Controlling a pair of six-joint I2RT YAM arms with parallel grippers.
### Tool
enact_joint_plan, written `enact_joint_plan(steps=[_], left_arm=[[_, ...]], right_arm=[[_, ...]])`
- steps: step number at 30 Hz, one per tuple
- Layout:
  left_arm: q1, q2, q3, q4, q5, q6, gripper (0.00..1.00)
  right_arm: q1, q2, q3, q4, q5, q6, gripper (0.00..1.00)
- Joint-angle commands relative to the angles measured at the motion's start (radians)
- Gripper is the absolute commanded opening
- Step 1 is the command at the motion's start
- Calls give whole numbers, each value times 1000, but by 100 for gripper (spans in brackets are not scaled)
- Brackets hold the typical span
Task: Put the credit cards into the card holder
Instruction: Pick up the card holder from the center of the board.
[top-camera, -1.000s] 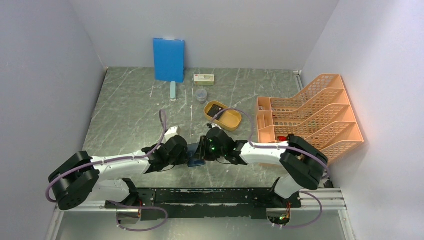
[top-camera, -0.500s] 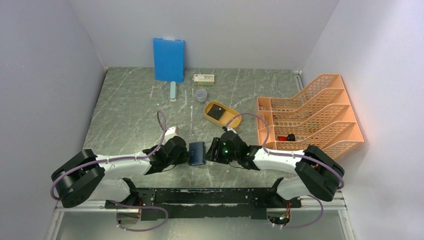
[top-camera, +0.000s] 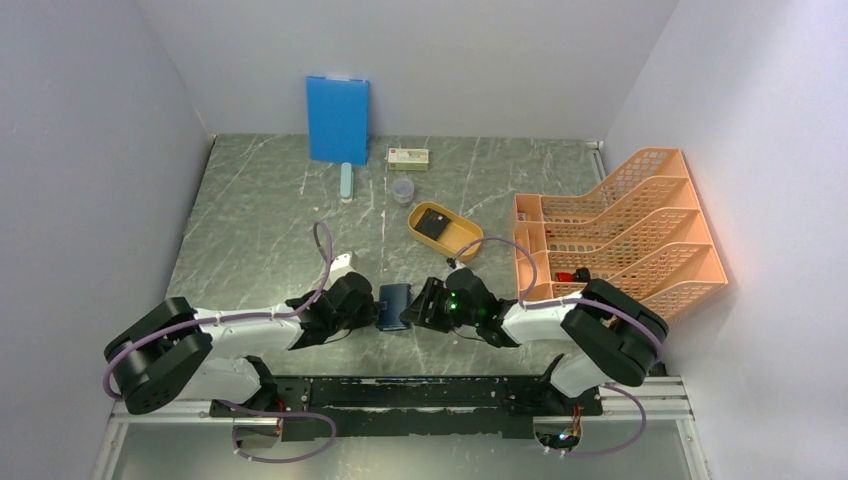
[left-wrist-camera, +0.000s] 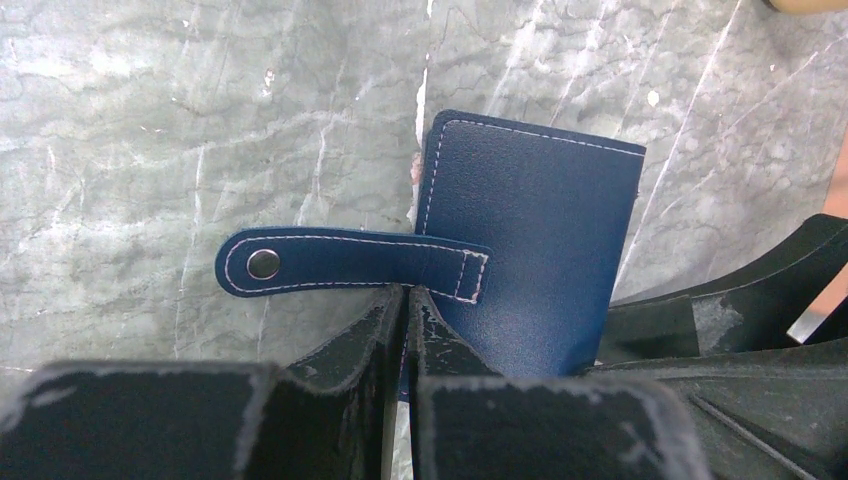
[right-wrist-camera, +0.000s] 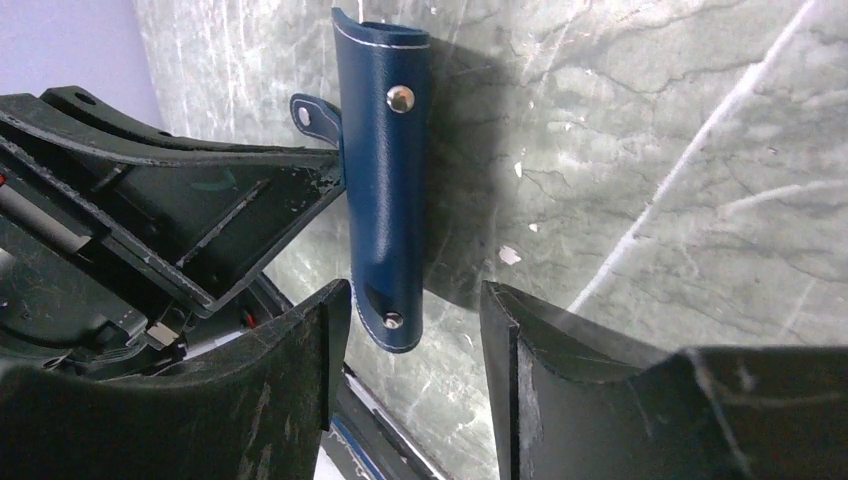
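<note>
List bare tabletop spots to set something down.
Widest: bare table between left wall, blue board and left arm. Smaller: between small box, yellow tray and orange rack. Crowded: near-edge centre, where left pincer and right pincer flank the card holder.

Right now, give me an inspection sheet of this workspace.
Surface: grey-green marbled tabletop, white-veined.
Job's things: small dark navy folding card holder, folded shut, clasp tab unsnapped; dark flat card-like piece lying in the yellow-orange oval tray.
Clutter: bright blue flat board against the back wall; pale slim bar; small white box; small clear cup; orange mesh file rack.
Grippers: left gripper shut on the card holder's edge; right gripper open beside it.
Cables: purple cables loop over both arms; no snag seen.
Surroundings: plain pale walls on three sides.
</note>
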Motion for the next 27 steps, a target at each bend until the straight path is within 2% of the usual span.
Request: enact_joint_plan(steps=[1, 22, 27], left_arm=[[2, 49, -44, -87, 24, 14, 11], [2, 72, -64, -37, 60, -1, 11], [2, 74, -65, -33, 63, -3, 11]], right_arm=[[-6, 35, -3, 66, -1, 19, 54], [0, 204, -4, 233, -63, 119, 42], [1, 223, -12, 267, -77, 128, 29]])
